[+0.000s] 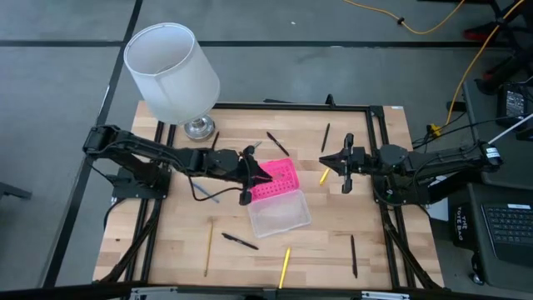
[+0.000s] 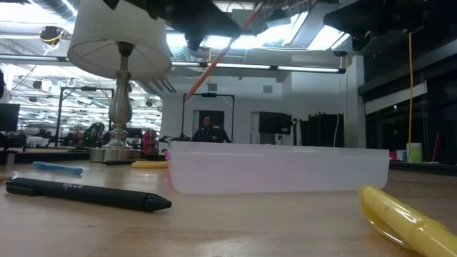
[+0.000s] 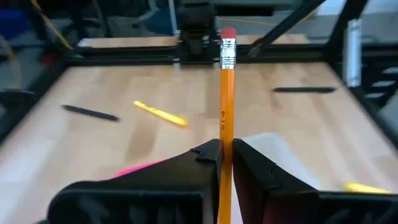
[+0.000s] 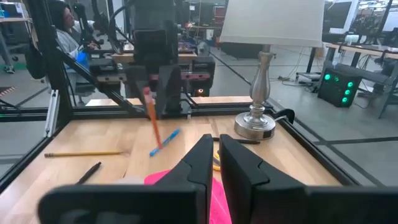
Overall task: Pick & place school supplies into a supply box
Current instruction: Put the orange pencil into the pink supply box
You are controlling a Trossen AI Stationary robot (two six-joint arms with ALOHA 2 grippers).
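On the wooden surface, scattered pens, lamp, left gripper jaws clamping orange pencil over supply box, right gripper jaws narrow, empty.

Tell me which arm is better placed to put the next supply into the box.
Left. Its gripper already grips an orange pencil directly above the supply box. The right gripper holds nothing, beside the box.
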